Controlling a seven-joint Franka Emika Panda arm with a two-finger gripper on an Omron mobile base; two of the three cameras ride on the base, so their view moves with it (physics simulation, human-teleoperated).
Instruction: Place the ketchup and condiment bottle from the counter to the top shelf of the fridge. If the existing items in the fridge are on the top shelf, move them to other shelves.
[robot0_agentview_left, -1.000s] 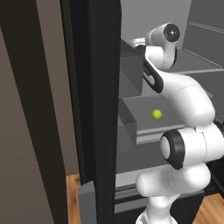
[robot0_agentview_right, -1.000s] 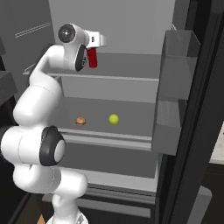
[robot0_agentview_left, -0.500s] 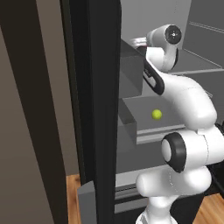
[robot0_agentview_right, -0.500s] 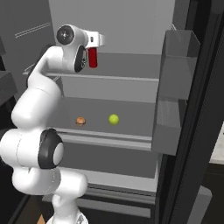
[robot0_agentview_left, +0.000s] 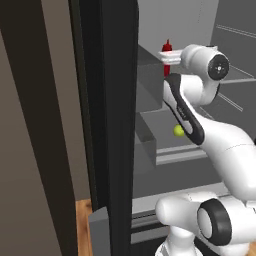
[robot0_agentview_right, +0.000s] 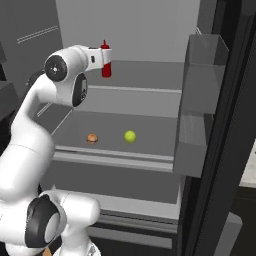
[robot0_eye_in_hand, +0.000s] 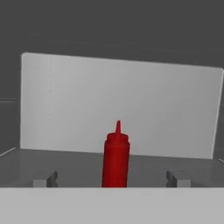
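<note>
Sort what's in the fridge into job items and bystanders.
Job: ketchup bottle, upright on the top shelf; open gripper around it.
Bystanders: green ball-like fruit and small brown item on the lower shelf; door bins.

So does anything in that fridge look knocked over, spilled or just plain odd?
Nothing stands out. The ketchup bottle stands upright on the top shelf, with the open gripper on either side of it and no spill. On the shelf below, a green fruit and a small brownish item sit apart.
</note>
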